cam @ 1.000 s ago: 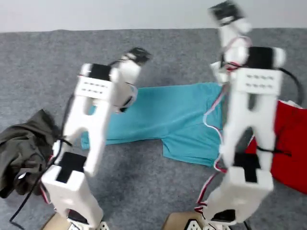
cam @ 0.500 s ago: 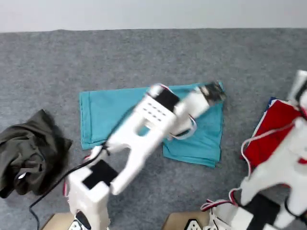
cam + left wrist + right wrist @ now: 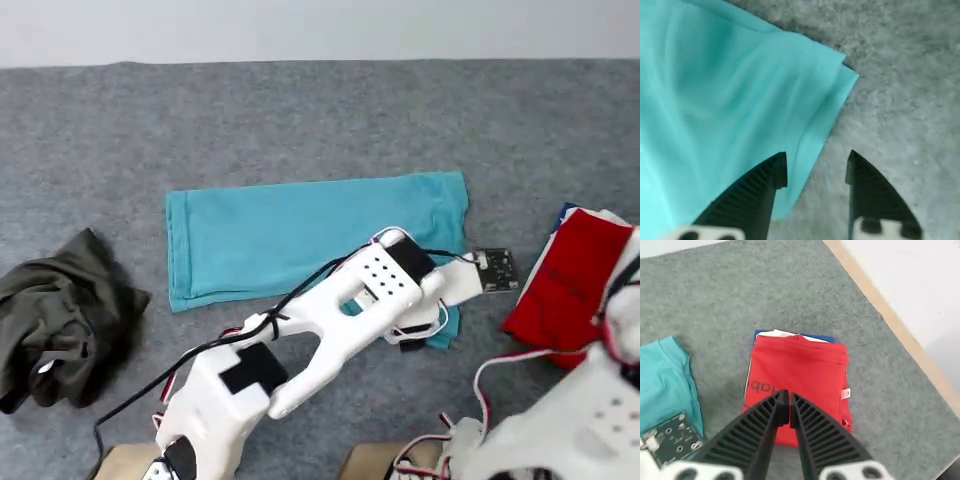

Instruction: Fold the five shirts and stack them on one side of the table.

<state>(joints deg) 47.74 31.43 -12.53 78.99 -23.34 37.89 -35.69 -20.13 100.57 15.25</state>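
Starting at the left, the crumpled dark shirt [image 3: 60, 310] lies where it did a second ago, unfolded near the bench's left side. In the middle the teal shirt [image 3: 300, 235] lies flat as a long strip. The left arm [image 3: 340, 310], which a second ago reached over its left part, has swung across and dropped to its near right corner. The left gripper [image 3: 816, 165] is open there, one jaw over the cloth and the other over bare felt, straddling the hem. The right arm [image 3: 590, 420] has pulled back off the teal shirt to the near right. The right gripper [image 3: 787, 397] hangs closed and empty above the folded red shirt [image 3: 800, 370], which tops a stack with blue and white cloth edges beneath. I judge the near right part, still sticking out, is to be folded up onto the strip next, with the dark shirt yet to do. Grey felt [image 3: 330, 120] covers the bench; a wooden edge [image 3: 880, 304] bounds it on the right, with a pale surface beyond, and a pale wall [image 3: 300, 30] runs behind.
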